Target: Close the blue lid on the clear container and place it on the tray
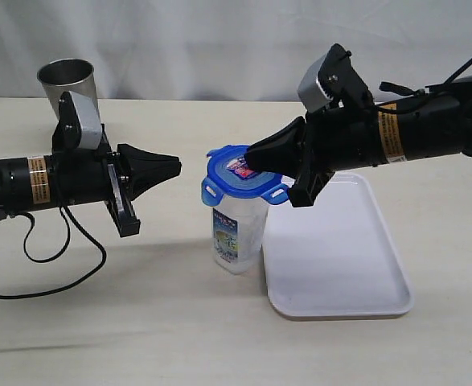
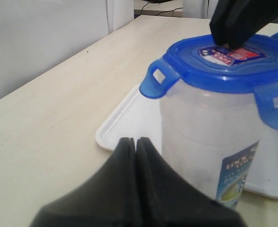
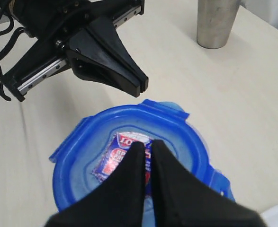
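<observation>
The right hand (image 1: 252, 153) is clenched, its two black fingers pressed together with nothing between them. The tips rest on the red-and-white label in the middle of the blue lid (image 1: 226, 182), and the hand comes to it from the right side, slanting a little downward.

The blue lid sits on top of the clear container (image 1: 237, 233). Its snap flaps stand out from the rim; none of them is locked. The clear container stands upright on the surface (image 1: 179, 322), with the printed label on its side turned toward the front. It is just beside the left rim of the tray (image 1: 340, 265), on the surface itself. If the two touch, I cannot say.

The tray lies flat and white under the right arm, and there is nothing on it.

The left hand (image 1: 178, 167) is also clenched, fingers tight together and grasping nothing. It hangs in the air at about the height of the lid, pointing toward the container, near to it but with a clear gap.

Behind the left arm, near the far edge of the surface, stands a steel cup (image 1: 67, 80). A black cable (image 1: 59, 257) hangs from the left arm and loops over the surface.
</observation>
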Motion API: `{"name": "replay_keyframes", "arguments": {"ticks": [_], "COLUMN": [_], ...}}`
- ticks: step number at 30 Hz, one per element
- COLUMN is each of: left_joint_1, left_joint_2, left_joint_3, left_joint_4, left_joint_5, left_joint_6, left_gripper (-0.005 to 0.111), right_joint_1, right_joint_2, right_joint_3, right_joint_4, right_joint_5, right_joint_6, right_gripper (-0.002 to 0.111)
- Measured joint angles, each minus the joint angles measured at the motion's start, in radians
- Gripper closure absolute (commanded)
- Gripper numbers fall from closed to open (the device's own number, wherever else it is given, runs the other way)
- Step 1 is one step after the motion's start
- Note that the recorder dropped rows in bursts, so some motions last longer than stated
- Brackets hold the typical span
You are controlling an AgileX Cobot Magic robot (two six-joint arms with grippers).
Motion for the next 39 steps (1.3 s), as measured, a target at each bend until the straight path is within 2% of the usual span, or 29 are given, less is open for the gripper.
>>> {"name": "replay_keyframes", "arguments": {"ticks": [16,21,22,26,28,29,30,31,37,39], "left_joint_1": [0.0,0.0,0.0,0.0,0.0,0.0,0.0,0.0,-0.002,-0.002], "left_joint_2": [0.0,0.0,0.0,0.0,0.0,0.0,0.0,0.0,0.042,0.062], "left_joint_3": [0.0,0.0,0.0,0.0,-0.033,-0.049,-0.091,-0.127,-0.238,-0.241], "left_joint_4": [-0.004,-0.011,-0.024,-0.166,-0.205,-0.201,-0.169,-0.134,0.11,0.123], "left_joint_5": [0.0,0.0,0.0,0.002,0.006,0.008,0.008,0.008,0.011,0.011], "left_joint_6": [0.0,0.0,0.0,0.057,0.055,0.047,0.033,0.016,-0.09,-0.097], "left_gripper": [0.107,0.107,0.107,0.107,0.107,0.107,0.107,0.107,0.107,0.107], "right_joint_1": [0.0,0.0,0.0,0.0,0.0,0.0,0.0,0.0,0.0,0.0], "right_joint_2": [-0.034,-0.046,-0.046,-0.097,-0.125,-0.129,-0.14,-0.148,-0.177,-0.177], "right_joint_3": [0.006,0.006,0.006,0.006,0.006,0.008,0.014,0.027,0.094,0.101], "right_joint_4": [-0.001,0.033,0.037,0.015,-0.018,-0.022,-0.028,-0.028,-0.034,-0.036], "right_joint_5": [0.015,0.017,0.017,0.019,0.019,0.019,0.019,0.007,-0.033,-0.046], "right_joint_6": [-0.018,-0.035,-0.035,0.035,0.119,0.147,0.179,0.186,0.177,0.177], "right_gripper": [0.102,0.079,0.079,0.081,0.086,0.092,0.1,0.103,0.103,0.103]}}
